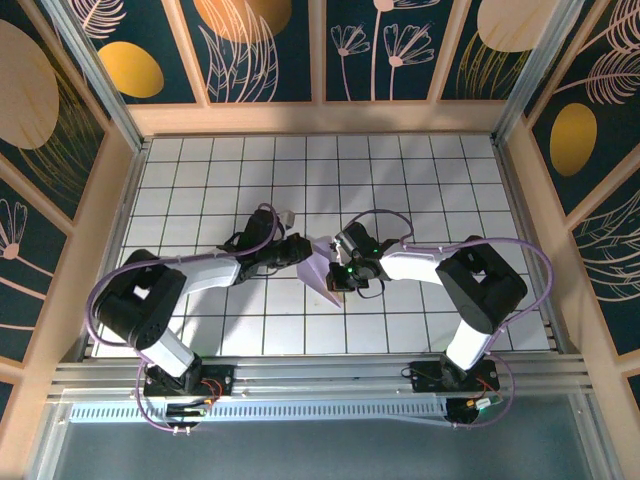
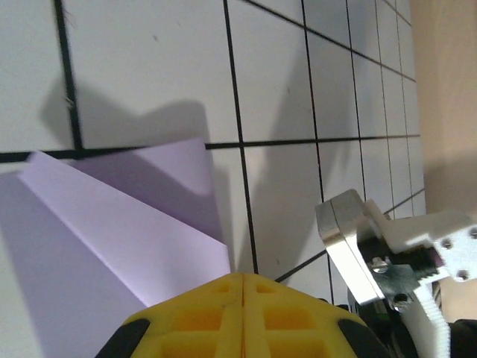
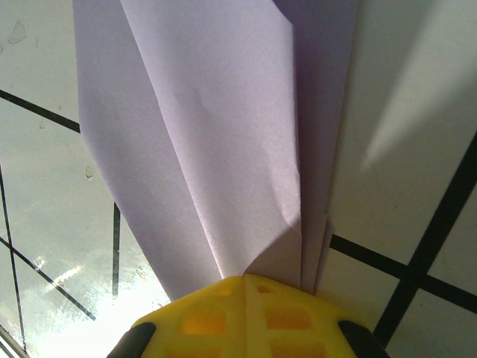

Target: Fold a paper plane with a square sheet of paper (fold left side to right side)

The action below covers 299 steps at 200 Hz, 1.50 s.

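Plane (image 1: pixel 322 268) sits between your two tools, a slim lavender dart of thin matte paper with its point aimed down toward the arm bases. It lies over the white tiled surface (image 1: pixel 420 180), which is glossy and crossed by thin black grid lines.

Your right tool (image 3: pixel 244 298) has its yellow ribbed fingers (image 3: pixel 201 321) pressed together on the plane. Several stacked layers fan out from the seam between them, and long straight creases run away from the tool. One flap has a faint dimple and a soft curl just above the pinch. To the right of the tool, the layer edges show as thin staggered lines.

Your left tool (image 2: pixel 242 298) is also closed, yellow pads flush, and the paper passes below and to the left of the fingertips, so it isn't clamped on the plane. Ahead and to the left of this tool, the sheet rises as a flat panel with a sharp folded ridge and a darker shaded flap behind it, and it throws a soft shadow on the tiles. Just to the right of it you can see a white and bare-metal part of the other arm.
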{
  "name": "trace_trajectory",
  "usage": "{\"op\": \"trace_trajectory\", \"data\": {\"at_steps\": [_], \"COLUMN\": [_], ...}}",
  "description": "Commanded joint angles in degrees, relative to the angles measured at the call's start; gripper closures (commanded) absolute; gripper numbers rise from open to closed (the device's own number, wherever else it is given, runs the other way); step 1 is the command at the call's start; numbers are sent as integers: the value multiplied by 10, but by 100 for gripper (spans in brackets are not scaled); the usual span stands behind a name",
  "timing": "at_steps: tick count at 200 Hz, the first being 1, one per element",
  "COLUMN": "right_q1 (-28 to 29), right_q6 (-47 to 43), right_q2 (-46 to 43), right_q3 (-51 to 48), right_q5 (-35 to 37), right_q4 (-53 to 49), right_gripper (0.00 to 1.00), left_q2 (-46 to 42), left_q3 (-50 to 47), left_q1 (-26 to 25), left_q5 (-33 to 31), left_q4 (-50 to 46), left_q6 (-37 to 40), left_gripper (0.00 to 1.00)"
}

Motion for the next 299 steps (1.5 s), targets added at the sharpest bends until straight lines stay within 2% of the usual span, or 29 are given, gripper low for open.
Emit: {"op": "trace_trajectory", "data": {"at_steps": [1,40,102,142,214,252,299], "right_q1": [-7,-7,-7,-8,-24,-24,-24], "right_q6": [-13,-12,-18,-17,-25,0,25], "right_q2": [49,48,45,27,-58,-50,-1], "right_q3": [-37,-36,-28,-7,42,28,41], "right_q5": [100,99,80,51,-31,-83,-84], "right_q4": [-87,-89,-81,-70,-63,15,76], "right_gripper": [100,100,100,100,100,100,100], "left_q2": [42,107,131,140,140,139,136], "left_q3": [18,48,50,58,51,51,50], "left_q1": [-4,-7,-7,-7,-6,-7,-6], "left_q5": [27,25,-1,-17,-23,-23,-26], "left_q4": [34,29,-23,-65,-69,-68,-74], "left_q6": [-21,-20,-15,-16,-20,-19,-17], "left_gripper": [93,93,94,95,97,97,97]}}
